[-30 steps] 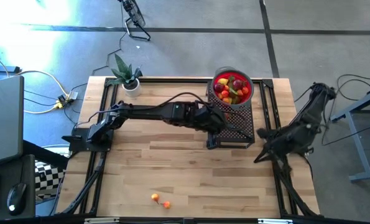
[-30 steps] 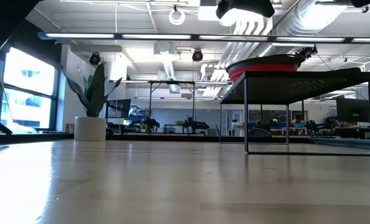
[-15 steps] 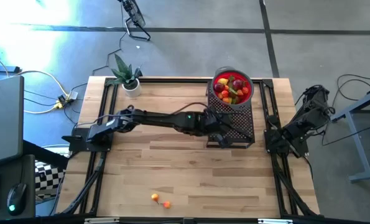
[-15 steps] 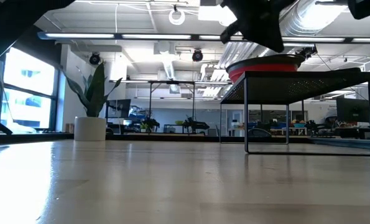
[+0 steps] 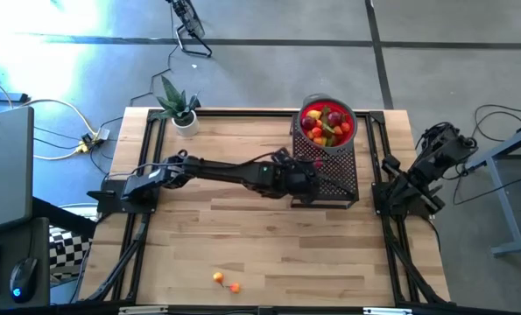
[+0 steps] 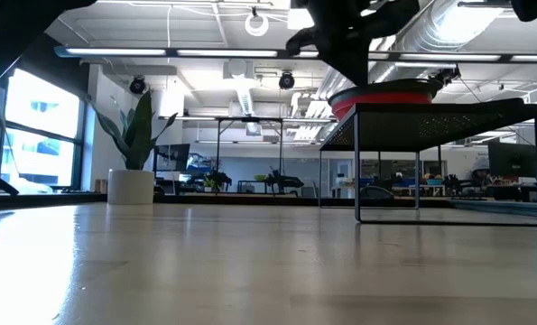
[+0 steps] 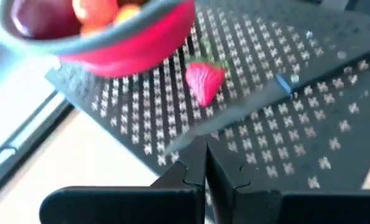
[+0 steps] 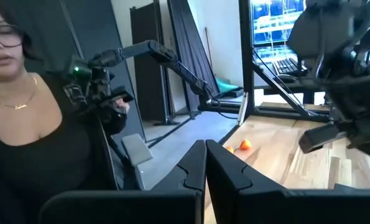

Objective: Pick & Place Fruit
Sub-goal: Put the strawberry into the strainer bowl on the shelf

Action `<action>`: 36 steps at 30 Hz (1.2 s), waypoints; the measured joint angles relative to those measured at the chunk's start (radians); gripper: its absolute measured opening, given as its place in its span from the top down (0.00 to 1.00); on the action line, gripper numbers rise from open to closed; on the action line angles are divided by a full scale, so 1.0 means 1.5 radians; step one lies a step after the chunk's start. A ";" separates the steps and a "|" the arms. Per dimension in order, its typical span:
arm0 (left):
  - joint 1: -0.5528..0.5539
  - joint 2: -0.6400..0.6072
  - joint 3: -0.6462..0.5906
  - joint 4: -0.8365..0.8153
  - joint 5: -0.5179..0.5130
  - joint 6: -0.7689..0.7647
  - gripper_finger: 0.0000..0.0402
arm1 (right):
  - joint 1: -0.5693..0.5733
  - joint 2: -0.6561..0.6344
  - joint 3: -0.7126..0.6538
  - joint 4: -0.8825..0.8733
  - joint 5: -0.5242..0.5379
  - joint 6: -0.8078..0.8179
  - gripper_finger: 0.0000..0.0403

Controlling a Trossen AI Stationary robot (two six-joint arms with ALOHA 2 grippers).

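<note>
While the left arm reaches across the tabletop (image 5: 269, 236), its left gripper (image 5: 311, 178) sits over the near edge of the black perforated rack (image 5: 339, 179), jaws closed and empty; the left wrist view shows the two dark fingers (image 7: 191, 177) pressed together. Fruit: most of it is piled in the red bowl (image 5: 328, 123) standing on the far end of the rack, a mix of red, orange, yellow and green pieces (image 5: 325, 122). One toy strawberry (image 7: 204, 82) lies on the rack's mesh just beside the bowl, apart from the left gripper. A dark-handled utensil with a small blue mark (image 7: 268, 96) lies on the mesh next to the strawberry; cannot tell what kind. Two small orange fruits (image 5: 226, 283) sit together near the front edge of the tabletop, well apart from the rack and both arms.

Right arm is folded at the right side of the tabletop, right gripper (image 5: 444, 144) held up just inside the edge, jaws closed, holding nothing; its wrist view looks back across the room, with fingers (image 8: 194, 171) together. A person (image 8: 29, 118) in dark clothing shows beside the table in that view. Potted spiky plant (image 5: 179, 107) stands at the far left corner.
</note>
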 joint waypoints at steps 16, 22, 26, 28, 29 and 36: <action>0.019 -0.014 -0.051 0.084 0.047 0.086 1.00 | 0.000 0.000 0.000 -0.004 0.003 -0.009 0.99; 0.032 -0.032 -0.050 0.039 0.053 0.088 1.00 | 0.000 0.000 0.000 -0.008 0.004 0.008 0.99; -0.001 -0.039 -0.060 0.014 0.024 0.083 1.00 | 0.000 0.000 0.000 -0.007 0.025 0.005 0.99; -0.019 -0.044 -0.083 0.003 -0.004 0.069 1.00 | 0.000 0.000 0.000 -0.006 0.052 0.004 0.99; -0.028 -0.048 -0.098 -0.005 -0.012 0.067 1.00 | 0.000 0.000 0.000 -0.006 0.062 0.003 0.99; -0.072 -0.093 -0.215 -0.002 -0.079 0.005 1.00 | 0.000 0.000 0.000 0.018 0.118 -0.017 0.99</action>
